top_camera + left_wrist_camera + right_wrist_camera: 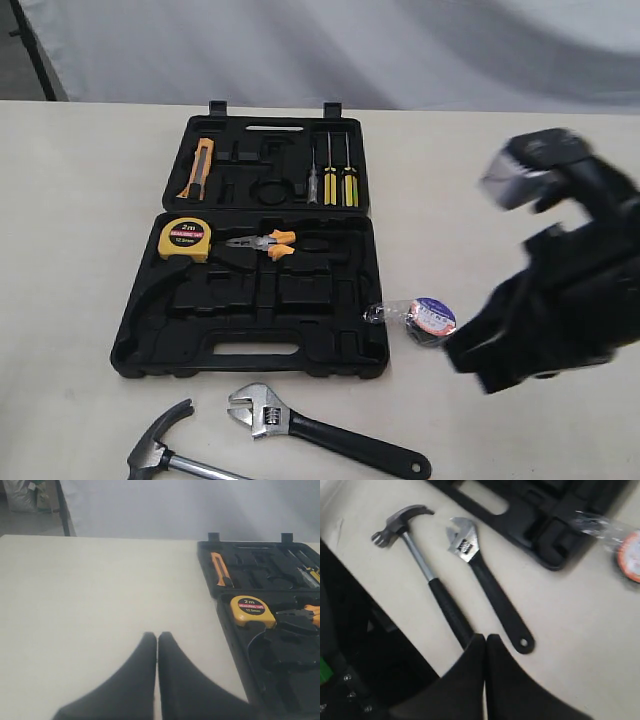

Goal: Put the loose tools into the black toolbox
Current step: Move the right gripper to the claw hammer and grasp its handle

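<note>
Ext. view: the black toolbox is lying open on the pale table, lid half at 12 o'clock, base half w/ slot handle at 6 o'clock. Inside the base, a yellow tape measure is sitting in the recess at approx. 10 o'clock, and orange-handled pliers are resting just beside it toward 3 o'clock. In the lid, an orange utility knife is lying at 9 o'clock and three screwdrivers are sitting in a row at 3 o'clock. All three loose tools are lying outside the case on the table. The tape roll, blue-white label up w/ clear wrap trailing off it, is sitting just beside the base's edge at approx. 4 o'clock. The adjustable wrench is lying near the front edge at approx. 5 o'clock, head toward the case. The claw hammer is lying at approx. 7 o'clock, partly cut off by the frame edge. The right arm is showing as a blurred black mass at 3 o'clock of the case, near the tape roll. R. wrist view: the right gripper is hovering near the handle ends of hammer and wrench, jaws pressed together, gripping nothing. L. wrist view: the left gripper is hovering over bare table at 9 o'clock of the case, jaws likewise together and empty.
</note>
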Action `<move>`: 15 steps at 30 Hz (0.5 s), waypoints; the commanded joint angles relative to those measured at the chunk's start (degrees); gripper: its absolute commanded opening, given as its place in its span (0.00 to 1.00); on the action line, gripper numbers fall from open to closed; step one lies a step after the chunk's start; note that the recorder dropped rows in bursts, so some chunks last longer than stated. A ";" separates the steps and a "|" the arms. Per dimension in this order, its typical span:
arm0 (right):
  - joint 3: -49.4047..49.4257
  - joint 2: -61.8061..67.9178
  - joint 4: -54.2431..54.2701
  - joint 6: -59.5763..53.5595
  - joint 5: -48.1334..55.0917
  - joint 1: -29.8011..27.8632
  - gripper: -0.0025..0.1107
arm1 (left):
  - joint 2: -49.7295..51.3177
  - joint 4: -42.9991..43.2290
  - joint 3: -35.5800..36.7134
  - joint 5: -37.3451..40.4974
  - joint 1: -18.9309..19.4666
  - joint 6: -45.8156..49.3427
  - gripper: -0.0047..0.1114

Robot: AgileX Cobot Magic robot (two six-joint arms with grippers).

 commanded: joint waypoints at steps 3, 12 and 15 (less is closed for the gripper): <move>-7.96 17.24 -5.05 2.28 -11.67 24.55 0.02 | -0.46 -0.78 0.53 -0.97 0.19 -0.59 0.05; -25.64 38.39 -17.41 10.11 -10.21 38.88 0.37 | -0.46 -0.78 0.53 -0.97 0.19 -0.59 0.05; -28.54 42.90 -18.85 10.11 -9.20 40.13 0.44 | -0.46 -0.78 0.53 -0.97 0.19 -0.59 0.05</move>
